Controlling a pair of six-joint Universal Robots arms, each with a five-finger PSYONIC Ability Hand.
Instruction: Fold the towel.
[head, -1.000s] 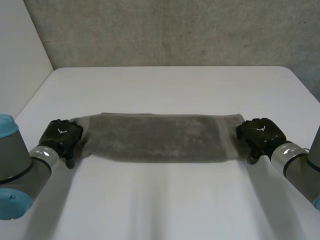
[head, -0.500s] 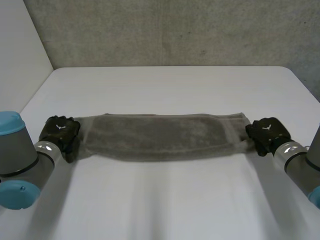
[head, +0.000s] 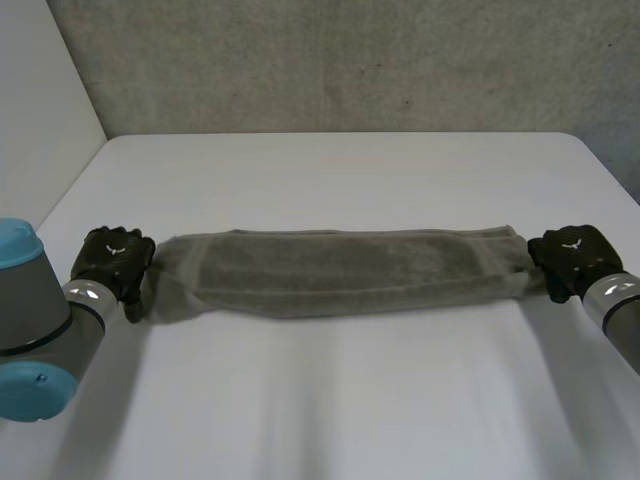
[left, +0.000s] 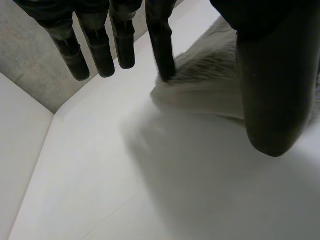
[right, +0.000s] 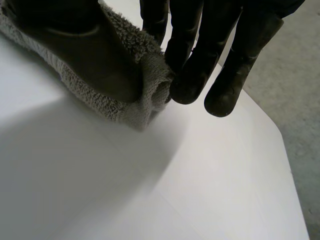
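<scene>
Head view: fingers (left: 162, 50) of left hand (head: 115, 262) and right hand (head: 568, 257) pinch the towel (head: 340, 270) ends on a table (head: 330, 400), wall (head: 350, 60) behind

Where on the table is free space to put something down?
Free: the table between the towel and the far edge, and the wide patch on the towel's near side. Crowded: the middle band, where the left hand and right hand hold the towel's ends.

White table (head: 340, 400) against a rough grey wall (head: 340, 60)
</scene>
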